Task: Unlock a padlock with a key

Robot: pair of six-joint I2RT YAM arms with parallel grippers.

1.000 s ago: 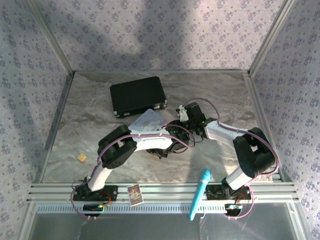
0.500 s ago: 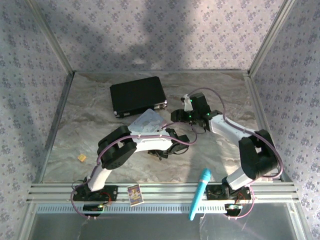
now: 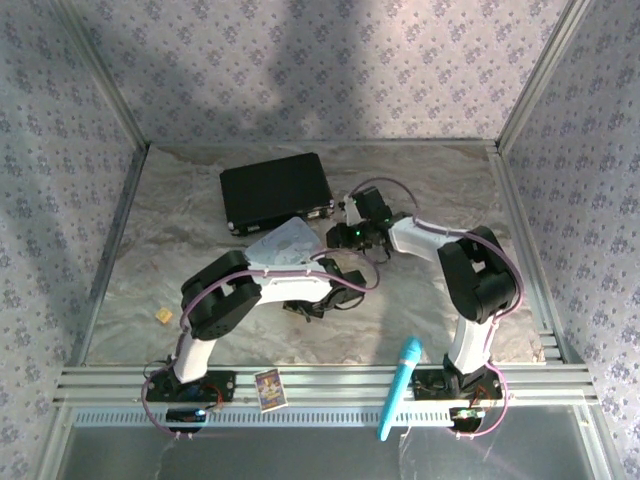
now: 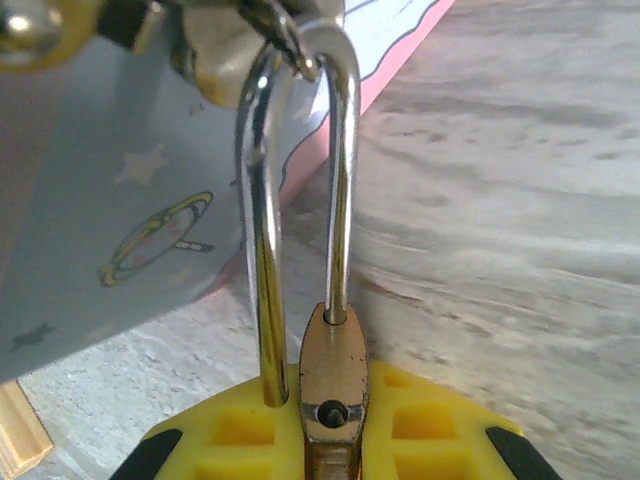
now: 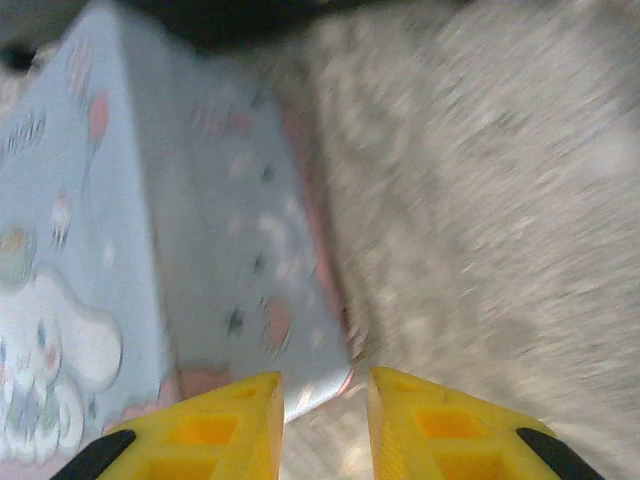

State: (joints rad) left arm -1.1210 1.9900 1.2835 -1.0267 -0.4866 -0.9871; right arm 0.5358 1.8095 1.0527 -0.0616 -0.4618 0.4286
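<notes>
The brass padlock (image 4: 334, 375) is pinched between the yellow fingers of my left gripper (image 4: 335, 440), which is shut on it. Its silver shackle (image 4: 345, 180) runs up through the hasp of the pastel tin (image 4: 110, 200). One shackle leg enters the body; the other stands beside it, next to an empty hole. My right gripper (image 5: 322, 385) is open with nothing between its fingers, just over a corner of the pastel tin (image 5: 210, 250). From above, the left gripper (image 3: 328, 275) and right gripper (image 3: 342, 234) are apart beside the tin (image 3: 285, 242). The key is out of view.
A black case (image 3: 275, 190) lies behind the tin. A small tan block (image 3: 162, 316) sits at the left. A blue cylinder (image 3: 400, 385) and a small card (image 3: 268, 388) rest on the front rail. Patterned walls enclose the table.
My right arm has folded and swung its gripper left, toward the tin. The left arm has shifted slightly left and still holds the padlock.
</notes>
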